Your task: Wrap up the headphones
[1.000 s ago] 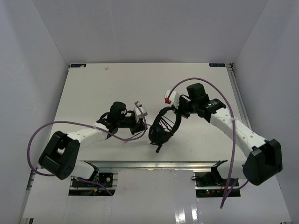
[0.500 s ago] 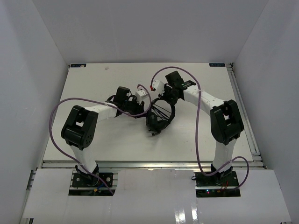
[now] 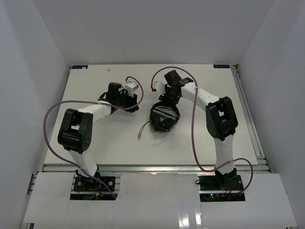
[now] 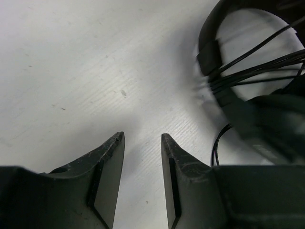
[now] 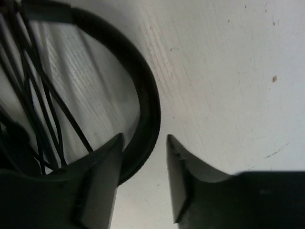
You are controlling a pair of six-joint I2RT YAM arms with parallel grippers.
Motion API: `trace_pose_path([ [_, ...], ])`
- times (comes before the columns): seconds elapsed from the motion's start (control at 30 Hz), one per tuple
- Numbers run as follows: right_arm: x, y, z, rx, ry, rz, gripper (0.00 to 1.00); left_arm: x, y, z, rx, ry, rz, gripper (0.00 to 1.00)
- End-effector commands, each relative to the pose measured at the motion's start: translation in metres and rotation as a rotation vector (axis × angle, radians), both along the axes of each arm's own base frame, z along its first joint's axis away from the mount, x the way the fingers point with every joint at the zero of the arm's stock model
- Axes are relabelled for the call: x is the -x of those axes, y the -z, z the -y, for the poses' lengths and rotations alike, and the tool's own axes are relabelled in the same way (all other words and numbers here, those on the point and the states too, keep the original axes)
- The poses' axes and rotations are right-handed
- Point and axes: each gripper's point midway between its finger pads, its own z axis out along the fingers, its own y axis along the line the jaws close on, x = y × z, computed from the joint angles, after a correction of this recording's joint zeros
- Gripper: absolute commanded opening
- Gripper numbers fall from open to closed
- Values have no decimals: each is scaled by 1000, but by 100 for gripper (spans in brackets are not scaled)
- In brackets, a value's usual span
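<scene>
The black headphones (image 3: 163,116) lie on the white table between my two grippers, with the thin dark cable wound in several strands across the headband. A loose cable end with a reddish plug (image 3: 139,137) trails out to their front left. My left gripper (image 3: 135,105) stands open just left of them. In the left wrist view only bare table shows between its fingers (image 4: 143,138), and the headband (image 4: 213,67) and cable strands (image 4: 259,59) sit at upper right. My right gripper (image 3: 167,99) is open at the headphones' far side. The headband (image 5: 148,98) curves past its left fingertip, ungripped.
Purple robot cables loop out from both arms, one on the left (image 3: 47,119) and one on the right (image 3: 194,138). White walls stand on three sides of the table (image 3: 95,143). A rail runs along its right edge (image 3: 248,114).
Both grippers have opened and let go of the headphones and cable. Both arms have moved down and toward the far side. The headphones now rest on the table, with the plug end lying loose.
</scene>
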Motion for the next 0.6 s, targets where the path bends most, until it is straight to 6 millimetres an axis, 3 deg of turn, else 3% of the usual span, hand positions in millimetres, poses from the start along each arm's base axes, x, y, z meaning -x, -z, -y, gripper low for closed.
trace_pose_path([
  [0.0, 4, -20, -6, -35, -3, 3, 65, -12, -76, -24, 52, -184, 159, 52],
  [0.07, 3, -32, -1, -30, 32, 35, 83, -4, -116, -30, 132, -237, 237, 58],
  [0.13, 2, -49, 11, -24, 79, 75, 94, 16, -132, -29, 220, -244, 246, 64],
  [0.27, 12, -91, 39, -127, 219, 123, 97, 73, -170, -26, 396, -204, 296, 88],
  [0.3, 13, -120, 49, -208, 300, 175, 96, 92, -192, -27, 442, -182, 351, 94],
  [0.37, 24, -132, 69, -274, 421, 194, 90, 124, -191, -23, 497, -129, 339, 98],
  [0.4, 30, -151, 77, -332, 492, 233, 90, 143, -201, -23, 525, -93, 371, 98],
  [0.47, 53, -142, 98, -343, 588, 257, 90, 170, -190, -22, 542, -42, 365, 98],
  [0.57, 82, -155, 130, -380, 646, 390, 90, 195, -182, -27, 546, -25, 395, 98],
])
